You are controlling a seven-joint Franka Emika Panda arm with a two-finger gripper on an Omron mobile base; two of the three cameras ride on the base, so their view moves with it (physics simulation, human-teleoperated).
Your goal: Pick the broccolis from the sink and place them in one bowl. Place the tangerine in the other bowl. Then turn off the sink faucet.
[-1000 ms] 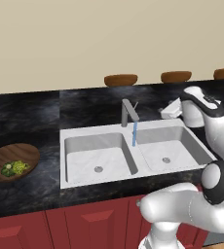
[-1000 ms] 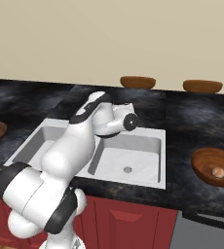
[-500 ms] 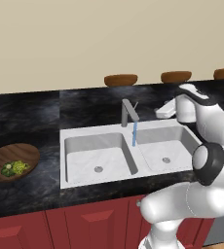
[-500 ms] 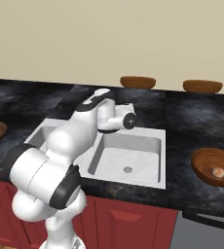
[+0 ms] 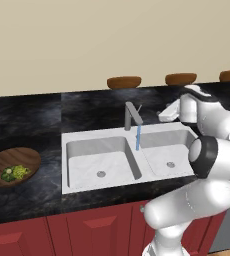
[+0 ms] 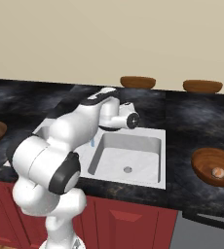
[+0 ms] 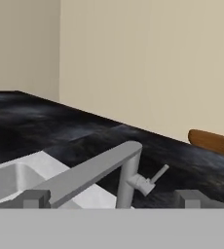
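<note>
Evidently with the broccolis point(image 5: 14, 173) and tangerine point(image 6: 218, 172) bowled, the claw point(image 7: 111, 197), spread and empty, faces the sink faucet point(image 7: 119, 170) lever to stop the water.

I see the sink point(image 5: 127, 160) set into the counter point(image 5: 32, 120).
Faucet point(image 5: 132, 116) behind the divider; bowls point(image 5: 13, 166) point(image 6: 214, 167) flank left and right.

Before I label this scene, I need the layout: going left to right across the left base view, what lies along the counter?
Wide wooden bowl holding the broccolis → left basin of the sink → sink faucet with water running → right basin → robot's hand.
</note>
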